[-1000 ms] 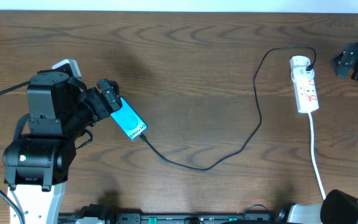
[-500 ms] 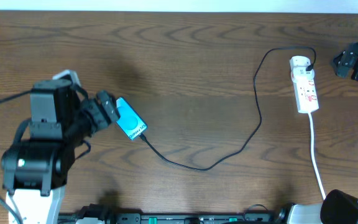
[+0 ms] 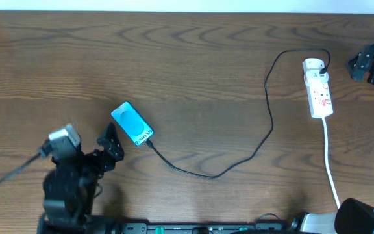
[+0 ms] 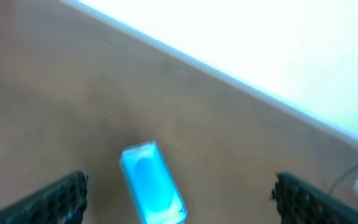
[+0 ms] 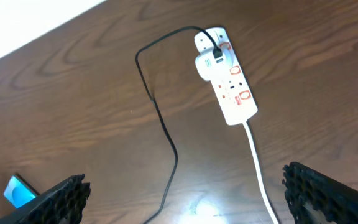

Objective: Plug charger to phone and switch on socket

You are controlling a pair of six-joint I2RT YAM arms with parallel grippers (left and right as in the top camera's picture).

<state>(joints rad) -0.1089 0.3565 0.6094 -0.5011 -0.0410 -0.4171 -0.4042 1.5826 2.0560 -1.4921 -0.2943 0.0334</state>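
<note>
The phone [image 3: 132, 124] lies on the brown table with its cyan screen lit, and it also shows in the left wrist view [image 4: 152, 184]. The black charger cable [image 3: 239, 162] runs from the phone's lower end in a loop to a black plug in the white socket strip [image 3: 319, 88]. My left gripper [image 3: 109, 144] is open and empty, just below and left of the phone, apart from it. My right gripper [image 3: 362, 64] is open and empty, to the right of the socket. The socket [image 5: 225, 78] and cable [image 5: 166, 134] show in the right wrist view.
The strip's white cord [image 3: 330, 162] runs down toward the table's front edge at the right. The left arm's body [image 3: 67, 188] is low at the front left. A pale wall runs along the table's far edge [image 3: 187, 8].
My left arm has pulled back toward the front edge, away from the phone. The phone now lies free with the cable at its lower end. The right arm has not moved.
</note>
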